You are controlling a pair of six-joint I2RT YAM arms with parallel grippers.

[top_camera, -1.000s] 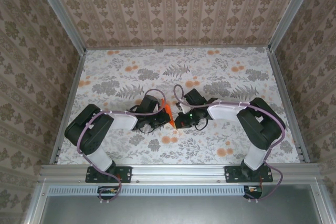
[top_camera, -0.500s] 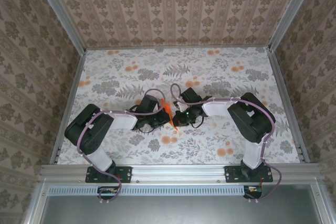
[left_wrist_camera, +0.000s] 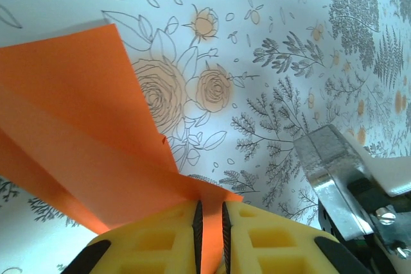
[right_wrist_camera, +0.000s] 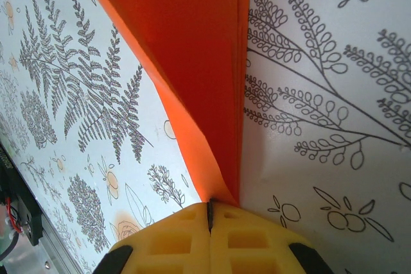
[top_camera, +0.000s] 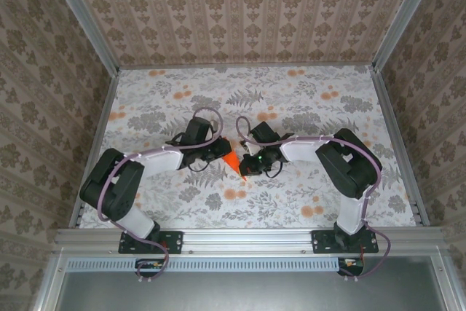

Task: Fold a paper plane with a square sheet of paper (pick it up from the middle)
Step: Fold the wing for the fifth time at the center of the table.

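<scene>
The square sheet of paper (top_camera: 231, 159), bright orange, is folded into a creased pointed shape like a paper plane and sits mid-table between both grippers. My right gripper (top_camera: 246, 167) is shut on its edge. In the right wrist view the orange folds (right_wrist_camera: 192, 49) run out of the closed seam of my right gripper (right_wrist_camera: 210, 206). My left gripper (top_camera: 220, 152) is at the paper's left side. In the left wrist view its jaws (left_wrist_camera: 210, 205) stand slightly apart, and a flap of the orange paper (left_wrist_camera: 77, 126) reaches into the gap without being pinched.
The table (top_camera: 306, 107) is covered with a floral cloth of grey leaves and pale orange flowers. Patterned walls close it in on three sides, with metal rails (top_camera: 96, 143) along the edges. A metal part of the right arm (left_wrist_camera: 334, 171) is close on the right in the left wrist view.
My left gripper's jaws have parted from shut, and it has drawn back up and to the left of the paper. The right gripper stays shut on the paper, slightly further left.
</scene>
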